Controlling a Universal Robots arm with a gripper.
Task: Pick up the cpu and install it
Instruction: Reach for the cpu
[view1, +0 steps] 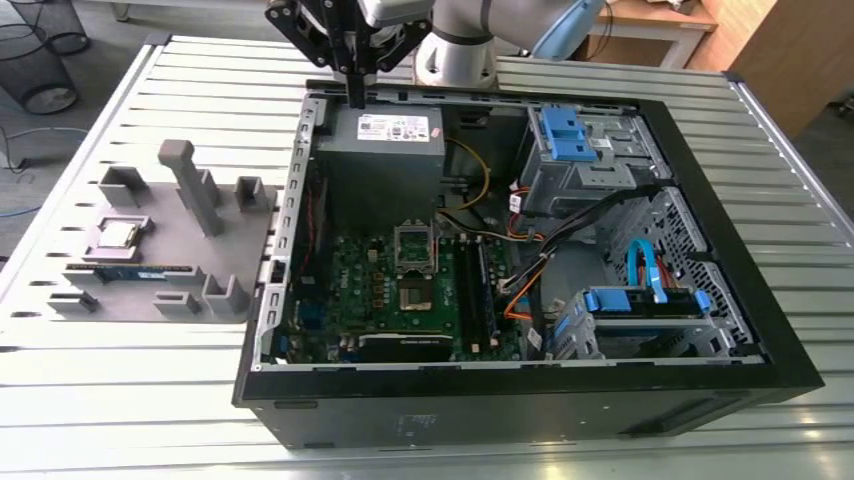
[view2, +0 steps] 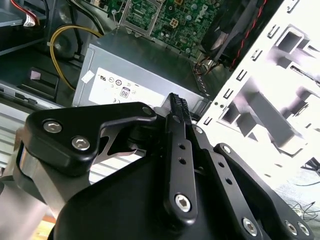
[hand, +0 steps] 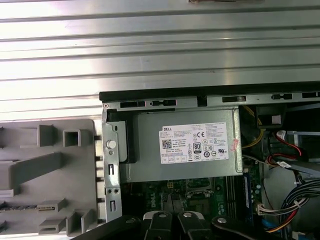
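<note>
The cpu (view1: 118, 235), a small square chip with a shiny metal top, lies in a recess of the grey fixture plate (view1: 234, 235) on the exterior view's left, outside the case. My gripper (view1: 356, 92) hangs over the far edge of the open computer case (view1: 534, 400), above the power supply (view1: 387, 130), well away from the cpu. Its fingers look shut, with nothing between them. In the second wrist view the gripper (view2: 178, 104) points down at the power supply (view2: 135, 85). The motherboard's empty socket (view1: 416, 243) sits mid-board.
A long blue-green memory stick (view1: 127, 270) lies on the plate near the cpu, among upright grey blocks (view1: 194, 185). Drive cages with blue clips (view1: 574, 140) and cable bundles (view1: 561, 235) fill the case's right side. A ribbed metal table (view1: 667, 440) carries everything.
</note>
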